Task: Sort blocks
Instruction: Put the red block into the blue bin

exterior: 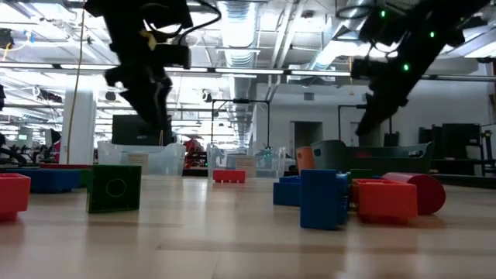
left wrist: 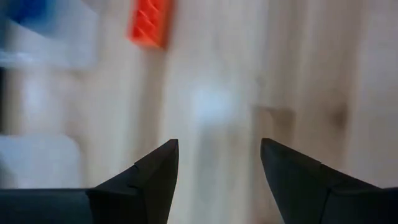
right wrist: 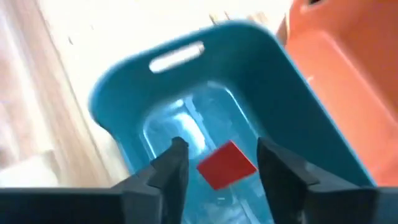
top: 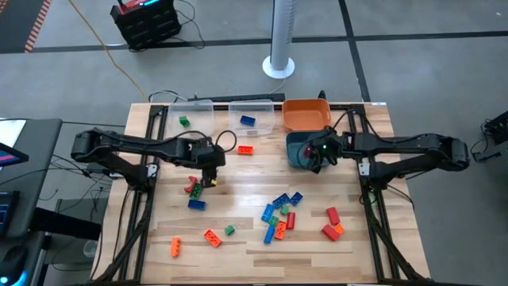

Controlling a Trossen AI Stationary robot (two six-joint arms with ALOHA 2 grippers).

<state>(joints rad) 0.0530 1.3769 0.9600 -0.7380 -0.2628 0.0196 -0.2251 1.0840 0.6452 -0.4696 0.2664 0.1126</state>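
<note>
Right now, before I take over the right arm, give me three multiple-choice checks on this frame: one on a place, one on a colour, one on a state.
1. Over which bin does the right gripper hang?
A. the teal bin
B. the orange bin
C. a clear bin

2. What colour is the block between the right gripper's fingers?
A. green
B. red
C. blue

3. How do the left gripper's fingers stand?
A. shut on a block
B. shut on nothing
C. open, nothing between them

Key:
1. A, the right wrist view looks down into the teal bin, with the orange bin beside it.
2. B, a red block shows over the bin floor.
3. C, the left gripper shows bare table between its fingers.
</note>
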